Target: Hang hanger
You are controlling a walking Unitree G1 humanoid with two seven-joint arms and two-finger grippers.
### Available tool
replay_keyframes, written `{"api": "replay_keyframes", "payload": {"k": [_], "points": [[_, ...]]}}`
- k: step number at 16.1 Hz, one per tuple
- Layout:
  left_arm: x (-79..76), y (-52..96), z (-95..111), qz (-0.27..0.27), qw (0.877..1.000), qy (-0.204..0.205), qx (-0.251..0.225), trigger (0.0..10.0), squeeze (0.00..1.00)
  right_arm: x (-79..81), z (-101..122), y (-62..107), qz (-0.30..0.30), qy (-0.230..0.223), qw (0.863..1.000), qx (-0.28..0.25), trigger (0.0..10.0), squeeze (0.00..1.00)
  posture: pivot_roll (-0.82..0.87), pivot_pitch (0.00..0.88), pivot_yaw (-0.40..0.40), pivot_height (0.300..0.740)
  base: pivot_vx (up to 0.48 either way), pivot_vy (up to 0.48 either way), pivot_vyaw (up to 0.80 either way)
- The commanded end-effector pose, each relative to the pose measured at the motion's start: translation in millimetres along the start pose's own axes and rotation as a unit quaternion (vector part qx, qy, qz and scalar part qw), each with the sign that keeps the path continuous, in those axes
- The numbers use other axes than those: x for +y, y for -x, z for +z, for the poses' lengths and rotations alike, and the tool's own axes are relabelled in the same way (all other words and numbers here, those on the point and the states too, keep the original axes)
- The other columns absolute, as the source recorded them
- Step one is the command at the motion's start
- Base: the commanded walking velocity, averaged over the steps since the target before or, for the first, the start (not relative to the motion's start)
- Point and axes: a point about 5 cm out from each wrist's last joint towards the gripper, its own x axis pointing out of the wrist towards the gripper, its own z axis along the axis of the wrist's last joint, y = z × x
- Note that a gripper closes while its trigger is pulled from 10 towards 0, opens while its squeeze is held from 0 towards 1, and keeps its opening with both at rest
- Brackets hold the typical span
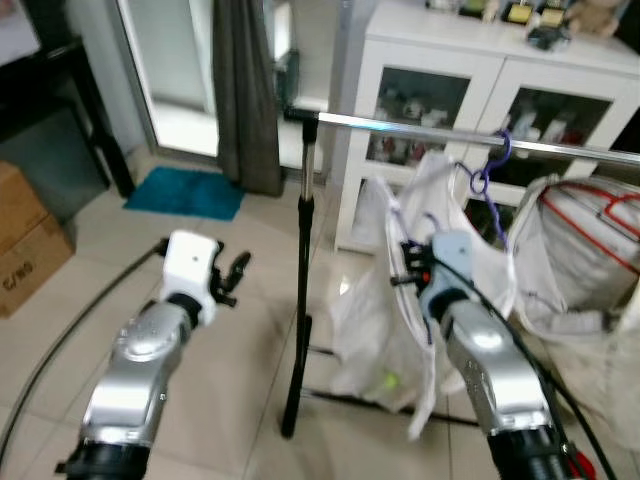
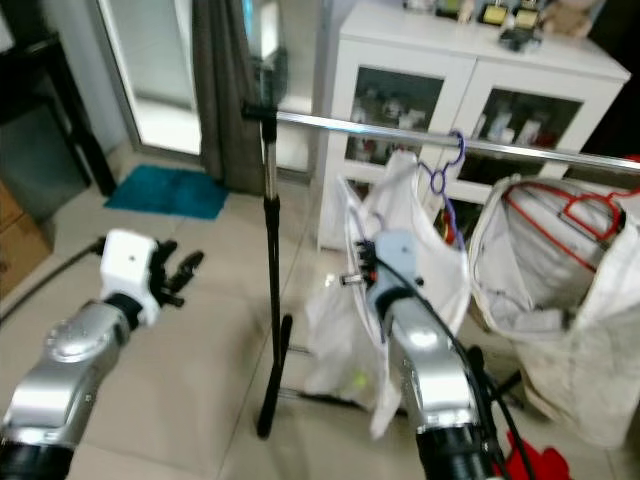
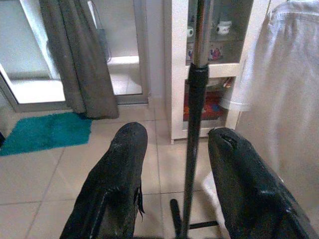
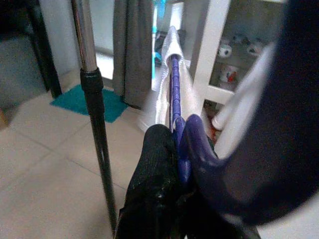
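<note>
the purple hanger, carrying a white garment, has its hook over the chrome rail above the right gripper, whose fingers are clamped on the hanger's lower part. just beyond that gripper stands the rack's black upright pole, and past it a white cabinet. a red hanger lies in a pale cloth bag further to the right. the left gripper is held out apart from the rack, fingers spread with nothing between them, facing the pole, a grey curtain and a teal mat.
</note>
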Motion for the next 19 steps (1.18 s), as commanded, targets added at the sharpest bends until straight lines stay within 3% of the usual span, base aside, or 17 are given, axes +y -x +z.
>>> {"api": "replay_keyframes", "payload": {"k": [1,4,8,11,15,19], "points": [[-9.0,-3.1,2.2,-0.025,1.0,0.0,-0.005,10.0,0.0,-9.9,4.5,0.3,-0.009,0.038,0.999,0.012,10.0,0.0,-0.1,0.0,-0.034,0.74,0.352,0.0,0.0],[-9.6,-4.7,6.1,-0.049,0.999,-0.012,-0.006,10.0,0.0,-9.7,16.4,-4.9,0.002,0.023,0.999,0.023,10.0,0.0,-0.1,0.0,-0.036,0.74,0.354,0.0,0.0],[-16.5,-14.1,23.1,-0.119,0.992,-0.039,-0.022,10.0,0.0,-9.7,39.5,-20.5,0.017,0.052,0.998,0.038,10.0,0.0,-0.1,0.0,-0.026,0.74,0.354,0.0,0.0],[-20.4,-14.3,25.9,-0.16,0.985,-0.068,-0.015,10.0,0.0,-13.5,58.7,-33.1,-0.003,0.03,0.999,0.034,10.0,0.0,-0.09,0.0,-0.03,0.74,0.319,0.0,0.0],[-24.6,-16.6,48.0,-0.236,0.969,-0.06,-0.048,10.0,0.0,-25.4,79.0,-50.1,-0.037,0.006,0.999,0.033,10.0,0.0,-0.08,0.0,-0.043,0.74,0.0,0.0,0.0],[-35.9,-15.4,60.6,-0.317,0.945,-0.067,-0.054,10.0,0.0,-34.8,91.8,-67.8,-0.055,-0.03,0.997,0.033,10.0,0.0,-0.08,0.0,-0.044,0.74,0.0,0.0,0.0]]}}
